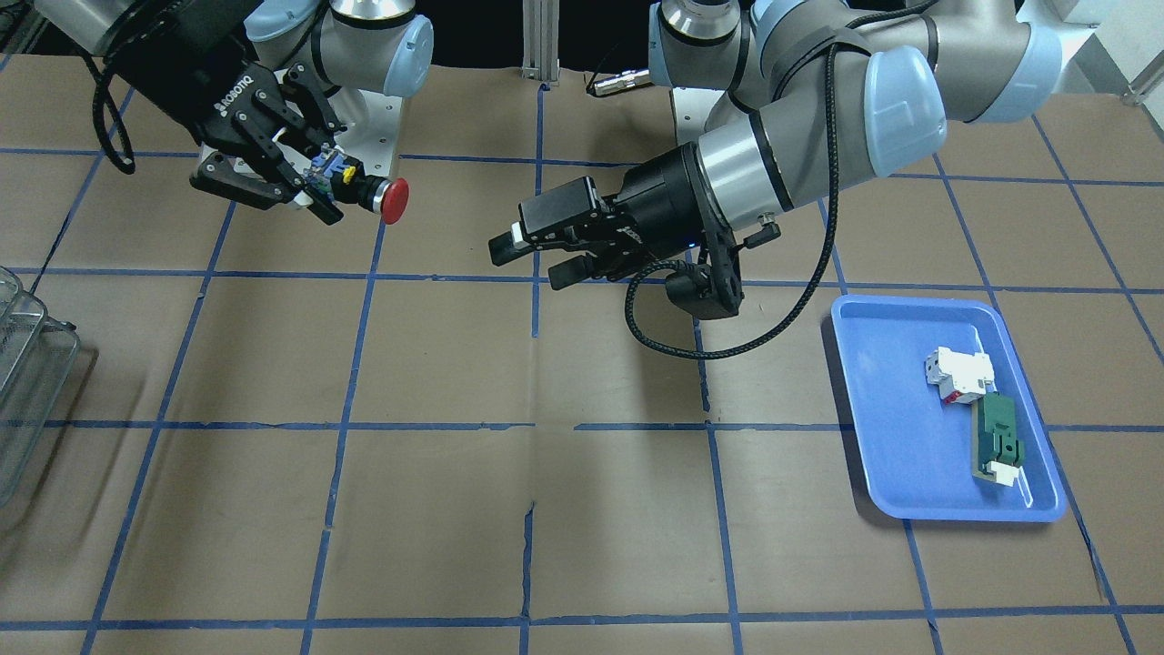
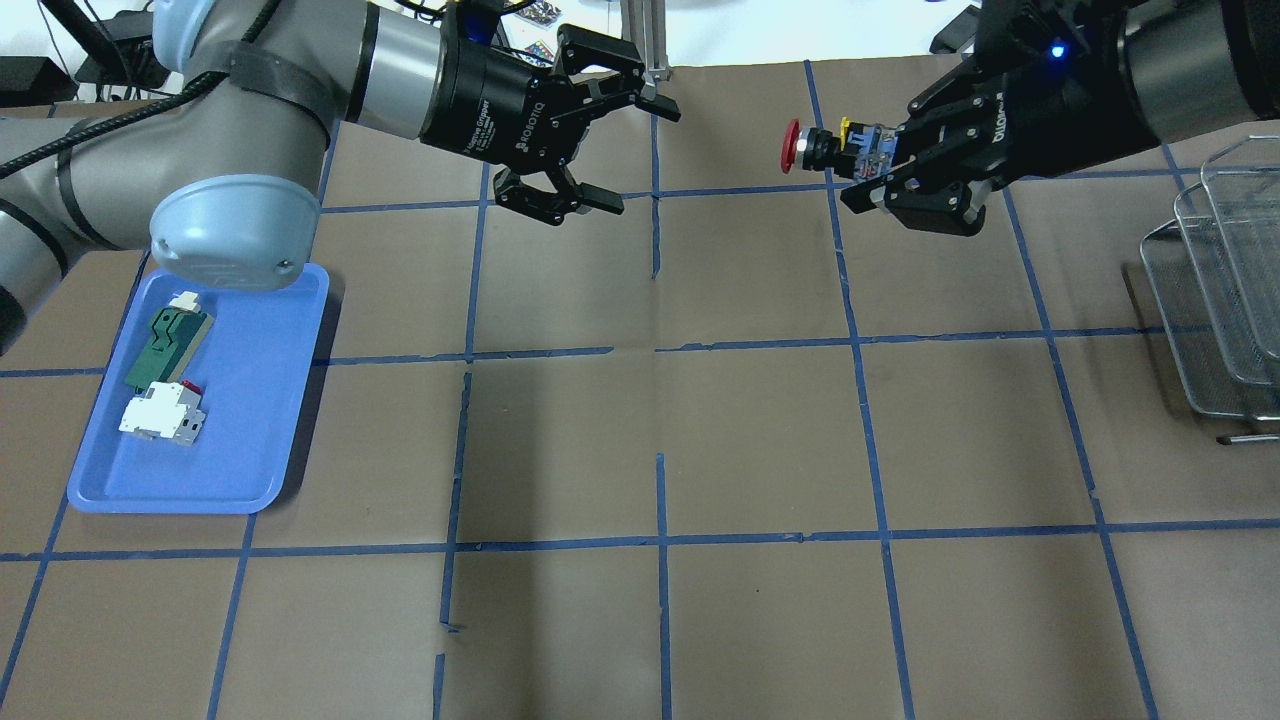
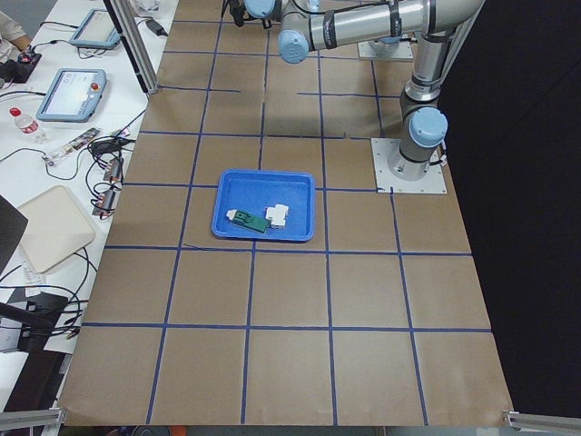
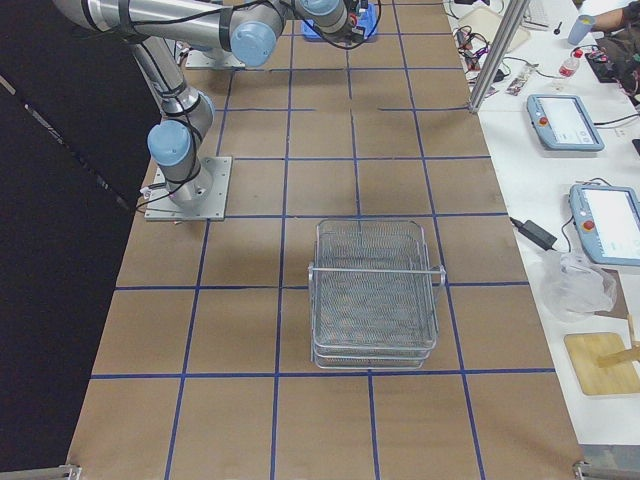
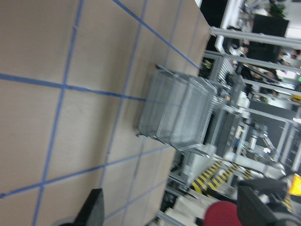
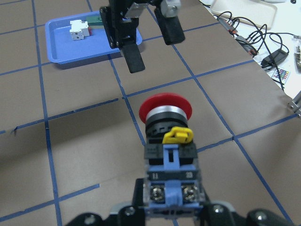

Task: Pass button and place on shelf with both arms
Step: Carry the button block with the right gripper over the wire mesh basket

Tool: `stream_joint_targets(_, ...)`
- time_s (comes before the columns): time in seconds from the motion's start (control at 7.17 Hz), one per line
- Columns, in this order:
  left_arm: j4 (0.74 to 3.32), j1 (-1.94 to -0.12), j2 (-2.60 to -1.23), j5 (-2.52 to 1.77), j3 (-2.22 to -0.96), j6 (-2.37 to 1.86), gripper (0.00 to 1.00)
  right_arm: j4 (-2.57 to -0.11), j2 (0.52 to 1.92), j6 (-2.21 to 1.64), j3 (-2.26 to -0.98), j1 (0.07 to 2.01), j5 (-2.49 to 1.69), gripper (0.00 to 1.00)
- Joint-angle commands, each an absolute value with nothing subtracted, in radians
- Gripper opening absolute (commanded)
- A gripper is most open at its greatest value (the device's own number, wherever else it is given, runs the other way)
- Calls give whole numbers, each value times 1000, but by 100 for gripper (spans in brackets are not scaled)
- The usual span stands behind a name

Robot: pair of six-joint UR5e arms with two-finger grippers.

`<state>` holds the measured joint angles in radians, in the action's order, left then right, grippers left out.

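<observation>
My right gripper (image 2: pixel 880 155) is shut on the blue-green end block of the button (image 2: pixel 830 148) and holds it in the air, its red cap pointing at my left gripper. In the front view that gripper (image 1: pixel 323 177) and the button (image 1: pixel 368 193) are at the upper left. The right wrist view shows the button (image 6: pixel 167 141) close up, with the left gripper's fingers (image 6: pixel 131 52) beyond it. My left gripper (image 2: pixel 645 160) is open and empty, a short gap from the cap; it also shows in the front view (image 1: pixel 532 262). The wire shelf (image 2: pixel 1220 280) stands at the table's right end.
A blue tray (image 2: pixel 270 440) under my left arm holds a white block with red marks (image 2: pixel 160 412) and a green flat block (image 2: pixel 170 340). The shelf also shows in the right side view (image 4: pixel 375 295) and the left wrist view (image 5: pixel 183 113). The brown table has blue tape lines.
</observation>
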<state>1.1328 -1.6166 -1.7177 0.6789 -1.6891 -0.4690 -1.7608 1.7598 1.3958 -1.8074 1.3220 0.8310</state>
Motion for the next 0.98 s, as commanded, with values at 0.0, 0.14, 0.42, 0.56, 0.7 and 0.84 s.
stream_joint_targets(0.0, 1169, -1629, -1710, 1008, -1658, -482, 100, -1763, 1761, 1405, -1796, 1206, 841, 0)
stream_joint_targets(0.14, 1268, -1635, -1706, 1166, -1622, -457, 100, -1764, 1761, 1413, -1796, 1159, 862, 0)
stream_joint_targets(0.42, 1501, -1637, -1671, 1406, -1528, -276, 100, -1764, 1759, 1413, -1801, 1044, 868, 0)
stream_joint_targets(0.56, 1611, -1637, -1643, 1451, -1464, -240, 100, -1766, 1758, 1407, -1799, 999, 917, 0)
stream_joint_targets(0.7, 1693, -1637, -1640, 1565, -1442, -142, 100, -1801, 1755, 1407, -1801, 977, 960, 0)
stream_joint_targets(0.84, 1713, -1638, -1617, 1595, -1443, -123, 100, -1822, 1755, 1399, -1802, 939, 1021, 0)
